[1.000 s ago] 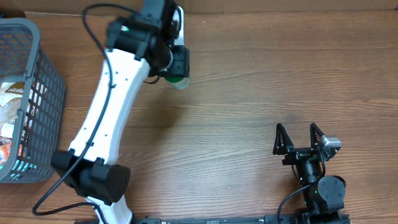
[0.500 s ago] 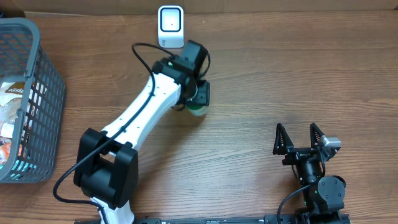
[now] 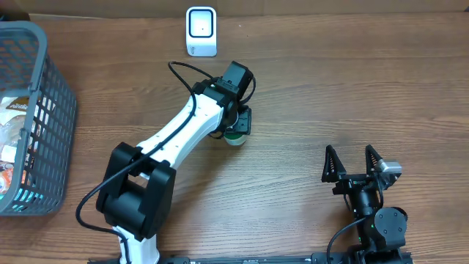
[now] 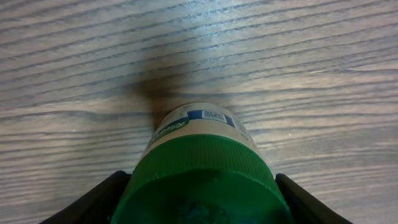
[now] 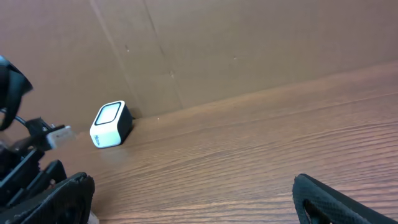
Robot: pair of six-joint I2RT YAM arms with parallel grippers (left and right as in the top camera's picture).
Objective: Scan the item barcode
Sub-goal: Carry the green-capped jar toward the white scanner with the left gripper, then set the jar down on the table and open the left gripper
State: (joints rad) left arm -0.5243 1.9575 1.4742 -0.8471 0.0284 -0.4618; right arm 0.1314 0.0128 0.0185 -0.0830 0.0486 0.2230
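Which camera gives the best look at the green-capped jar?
Left wrist: the jar fills the lower middle of the frame, green cap and printed label visible. Overhead shows only a sliver beneath the left gripper. Right wrist doesn't show it.

Two robot arms show in the overhead view, one reaching up from lower left (image 3: 176,139) and one at lower right (image 3: 374,213). Each ends in one claw, so there are two: the left claw (image 3: 236,128) and the right claw (image 3: 352,163). There is one green-lidded jar (image 3: 234,138) near the centre, one white scanner (image 3: 201,31) at top centre and one grey basket (image 3: 51,95) at the left edge. The packets (image 3: 15,139) inside it are too cut off to count. One wooden surface (image 3: 330,95) carries everything.
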